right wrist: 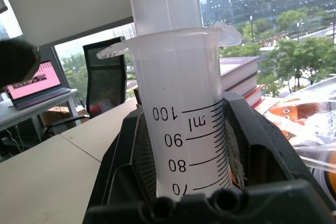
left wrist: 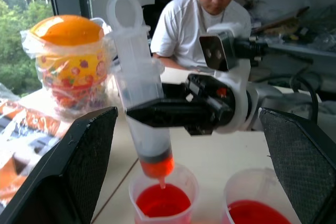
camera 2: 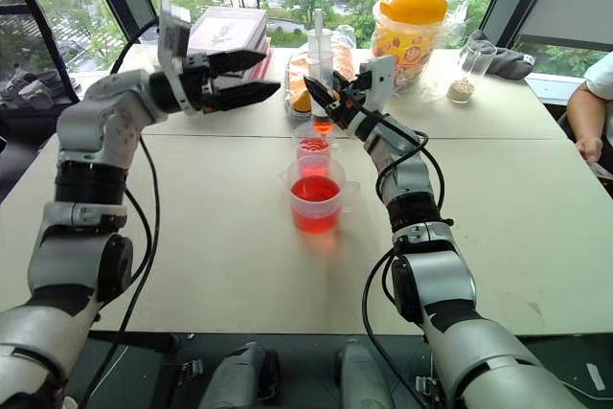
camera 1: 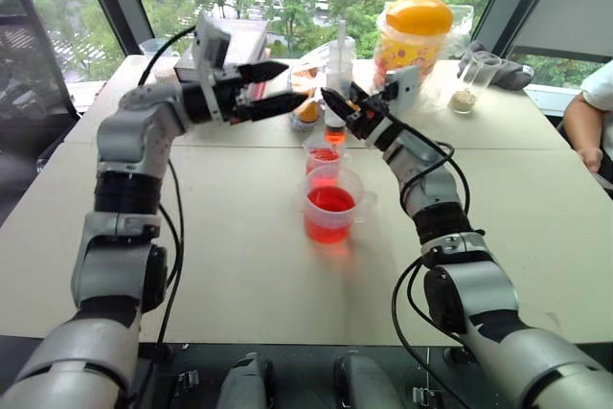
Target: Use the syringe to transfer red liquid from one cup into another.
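Syringe (camera 1: 337, 74) above smaller cup (camera 1: 324, 154), orange-lidded jar (camera 1: 414, 37) behind

A pale beige table (camera 1: 239, 265) made of joined panels carries everything. Near its middle stands the wide clear handled cup (camera 1: 330, 204) holding red liquid (camera 1: 330, 200), and close to it on the far side is the smaller narrow cup (camera 1: 324, 153), also with red liquid inside. Along the far edge lie a stack of books (camera 2: 230, 31) at the left, an orange-printed plastic bag (camera 2: 305, 79), a clear jar with an orange lid (camera 1: 414, 34), a small clear cup (camera 1: 465, 88) and a grey cloth (camera 1: 508, 71) at the right.
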Motion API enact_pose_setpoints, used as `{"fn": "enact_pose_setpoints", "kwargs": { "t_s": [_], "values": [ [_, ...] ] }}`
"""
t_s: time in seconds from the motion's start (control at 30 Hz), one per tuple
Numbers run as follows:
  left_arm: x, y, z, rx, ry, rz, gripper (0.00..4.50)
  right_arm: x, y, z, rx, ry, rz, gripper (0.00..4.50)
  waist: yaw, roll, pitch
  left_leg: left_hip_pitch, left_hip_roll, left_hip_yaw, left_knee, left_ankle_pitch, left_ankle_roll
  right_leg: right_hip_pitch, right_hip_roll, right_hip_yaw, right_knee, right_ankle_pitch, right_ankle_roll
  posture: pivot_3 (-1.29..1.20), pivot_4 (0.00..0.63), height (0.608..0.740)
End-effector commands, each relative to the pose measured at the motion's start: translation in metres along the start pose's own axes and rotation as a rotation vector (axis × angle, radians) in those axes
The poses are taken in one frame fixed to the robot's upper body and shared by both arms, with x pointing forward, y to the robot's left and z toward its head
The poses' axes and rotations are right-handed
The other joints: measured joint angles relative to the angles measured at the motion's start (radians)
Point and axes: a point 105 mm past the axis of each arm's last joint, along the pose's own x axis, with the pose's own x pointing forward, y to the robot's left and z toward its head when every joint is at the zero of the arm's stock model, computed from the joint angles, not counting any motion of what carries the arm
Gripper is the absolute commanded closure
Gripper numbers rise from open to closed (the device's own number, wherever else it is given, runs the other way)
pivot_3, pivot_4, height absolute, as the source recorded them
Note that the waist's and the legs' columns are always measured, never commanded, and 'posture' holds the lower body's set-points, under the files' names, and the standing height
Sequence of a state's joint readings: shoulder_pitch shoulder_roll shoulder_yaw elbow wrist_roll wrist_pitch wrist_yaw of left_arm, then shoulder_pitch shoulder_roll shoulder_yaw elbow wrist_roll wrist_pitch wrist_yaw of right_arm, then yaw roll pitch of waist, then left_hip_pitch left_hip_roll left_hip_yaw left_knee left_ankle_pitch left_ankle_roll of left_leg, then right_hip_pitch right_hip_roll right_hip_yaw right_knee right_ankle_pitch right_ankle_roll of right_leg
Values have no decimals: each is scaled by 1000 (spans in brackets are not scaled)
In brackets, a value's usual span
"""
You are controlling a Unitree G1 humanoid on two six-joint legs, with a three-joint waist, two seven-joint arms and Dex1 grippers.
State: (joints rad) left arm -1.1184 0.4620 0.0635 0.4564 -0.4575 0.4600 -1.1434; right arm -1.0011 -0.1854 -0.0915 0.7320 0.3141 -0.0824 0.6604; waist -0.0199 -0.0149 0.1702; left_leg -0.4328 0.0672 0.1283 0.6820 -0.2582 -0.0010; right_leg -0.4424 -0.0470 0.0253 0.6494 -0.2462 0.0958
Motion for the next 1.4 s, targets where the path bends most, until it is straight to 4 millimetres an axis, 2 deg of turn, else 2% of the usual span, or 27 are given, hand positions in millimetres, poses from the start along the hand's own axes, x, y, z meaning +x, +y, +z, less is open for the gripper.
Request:
{"fn": "enact_pose_setpoints", "kwargs": {
  "t_s": [0.03, 0.23, 0.73, 0.83, 0.93, 0.97, 1.0, 1.07, 1.4],
  "values": [
    [18, 3, 19, 57, -46, -32, 75, 4, 1, 19, -46, -68, 13, 3102, 0, 0, 0, 0, 0, 0, 0, 0, 0, 0, 0, 0, 0, 0, 0, 0, 150, 740],
    [44, 10, 26, 79, -61, -50, 75, 4, 6, 17, -60, -64, 27, 3102, -6, 0, 0, 0, 0, 0, -1, 0, 0, -1, 1, 0, 0, 0, 0, 0, 150, 740],
    [68, 6, 21, 23, -47, -121, 75, 3, 16, 17, -87, -62, 71, 3102, -24, 0, 0, 0, 0, 0, -1, 0, 0, -1, 0, 0, 0, 0, 0, 0, 150, 740],
    [71, 5, 21, 7, -54, -123, 903, 4, 18, 18, -92, -60, 77, 3102, -24, 0, 0, 0, 0, 0, -1, 0, 0, -1, 0, 0, 0, 0, 0, 0, 150, 740],
    [71, 5, 20, 4, -55, -126, 2384, 5, 19, 18, -95, -60, 82, 3102, -26, 0, 0, 0, 0, 0, -1, 0, 0, -1, 0, 0, 0, 0, 0, 0, 150, 740],
    [71, 5, 19, 4, -54, -127, 3052, 5, 19, 18, -96, -60, 82, 3102, -26, 0, 0, 0, 0, 0, -1, 0, 0, -1, 1, 0, 0, 0, 0, 0, 150, 740],
    [71, 5, 19, 4, -54, -129, 3420, 6, 19, 19, -96, -60, 82, 3102, -26, 0, 0, 0, 0, 0, -1, 0, 0, -1, 0, 0, 0, 0, 0, 0, 150, 740],
    [71, 5, 18, 5, -53, -129, 4449, 6, 19, 19, -97, -61, 85, 3102, -25, 0, 0, 0, 0, 0, -1, 0, 0, -1, 1, 0, 0, 0, 0, 0, 150, 740],
    [66, 6, 4, 11, -1, -129, 4481, 16, 25, 38, -95, -104, 111, 3102, -25, 0, 0, 0, 0, 0, -1, 0, 0, -1, 0, 0, 0, 0, 0, 0, 150, 740]
  ]
}}
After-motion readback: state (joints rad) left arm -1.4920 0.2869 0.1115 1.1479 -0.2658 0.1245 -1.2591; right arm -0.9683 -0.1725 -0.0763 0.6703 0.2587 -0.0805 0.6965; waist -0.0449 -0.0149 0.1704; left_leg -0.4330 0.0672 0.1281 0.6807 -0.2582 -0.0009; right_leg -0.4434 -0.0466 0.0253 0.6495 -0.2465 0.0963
